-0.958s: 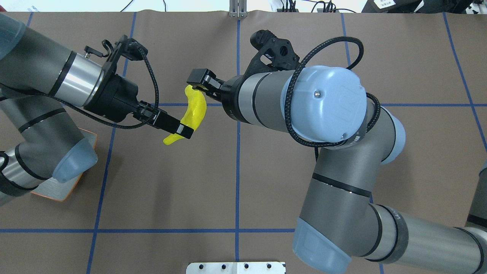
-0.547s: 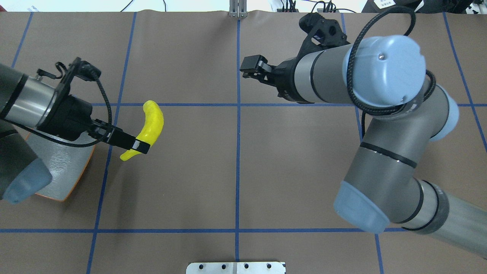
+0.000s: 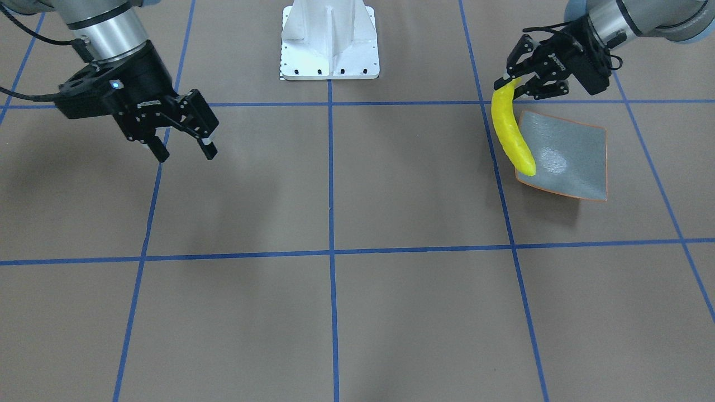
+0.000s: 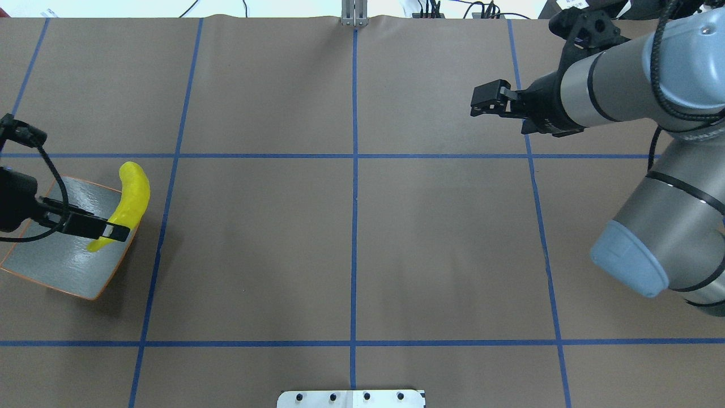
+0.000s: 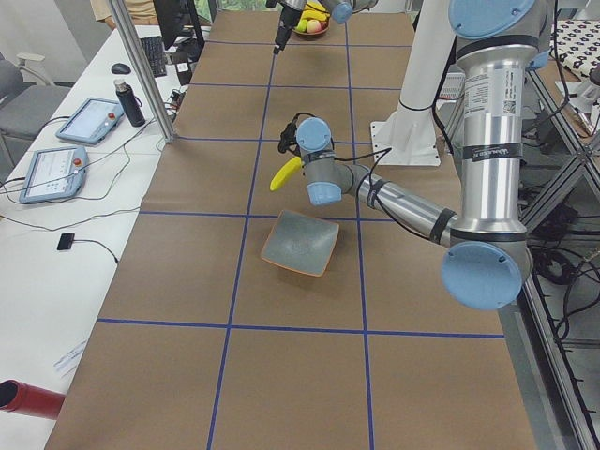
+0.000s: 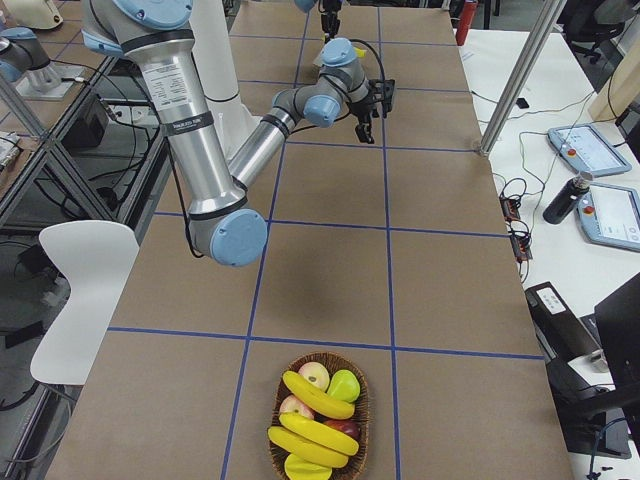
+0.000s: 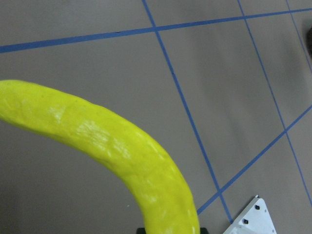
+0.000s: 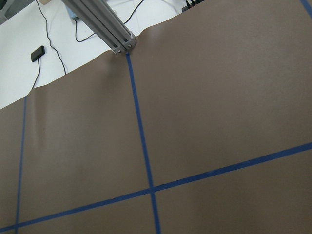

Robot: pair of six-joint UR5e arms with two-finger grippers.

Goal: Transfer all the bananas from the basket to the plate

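Observation:
One yellow banana (image 4: 133, 194) hangs in my left gripper (image 4: 109, 232), which is shut on its upper end. It hovers over the right edge of the grey-blue plate (image 4: 54, 266) with the orange rim. In the front-facing view the banana (image 3: 511, 134) slants over the plate (image 3: 575, 162) below my left gripper (image 3: 511, 84). The left wrist view is filled by the banana (image 7: 122, 151). My right gripper (image 3: 185, 153) is open and holds nothing; it hovers far right (image 4: 481, 105). The basket (image 6: 362, 395) at the table's right end holds more bananas (image 6: 318, 396).
The basket also holds apples (image 6: 313, 375). The robot's white pedestal (image 3: 329, 39) stands at the middle of the table's near edge. An aluminium post (image 6: 520, 80) rises at the far edge, beside a white side table with tablets (image 6: 580, 145).
My left arm has carried the banana leftwards from the table's middle to over the plate. My right arm has let go of it and drawn back to the right.

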